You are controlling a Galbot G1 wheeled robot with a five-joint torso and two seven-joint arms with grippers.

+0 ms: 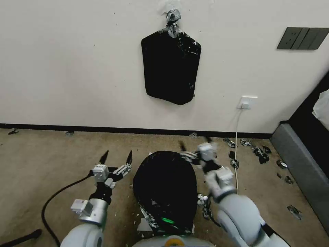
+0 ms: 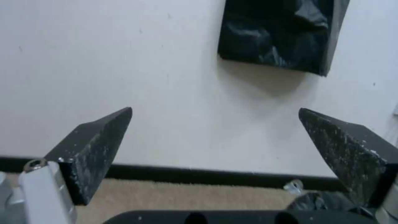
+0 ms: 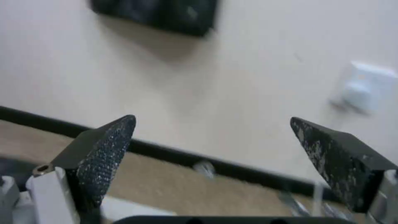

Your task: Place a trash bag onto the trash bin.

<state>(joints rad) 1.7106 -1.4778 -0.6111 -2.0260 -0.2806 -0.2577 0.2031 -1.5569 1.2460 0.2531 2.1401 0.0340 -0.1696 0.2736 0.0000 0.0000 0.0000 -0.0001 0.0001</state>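
Observation:
The trash bag [image 1: 166, 188], glossy black and crinkled, lies draped over a round shape on the carpet just in front of me. The trash bin is hidden beneath it. My left gripper [image 1: 118, 152] hovers open just left of the bagged shape, apart from it, with nothing between its fingers. In the left wrist view the left gripper [image 2: 215, 109] points at the wall. My right gripper [image 1: 194, 141] is open at the bag's far right edge, close to the plastic. The right wrist view shows the right gripper [image 3: 212, 118] holding nothing.
A flat black bundle [image 1: 170, 65] with a knotted top hangs on the wall ahead. Small black scraps [image 1: 260, 152] litter the carpet at the right. A white cable [image 1: 235, 144] drops from a wall socket [image 1: 247, 102]. Grey furniture [image 1: 301, 171] lines the right; a black cable [image 1: 51, 202] crosses the left.

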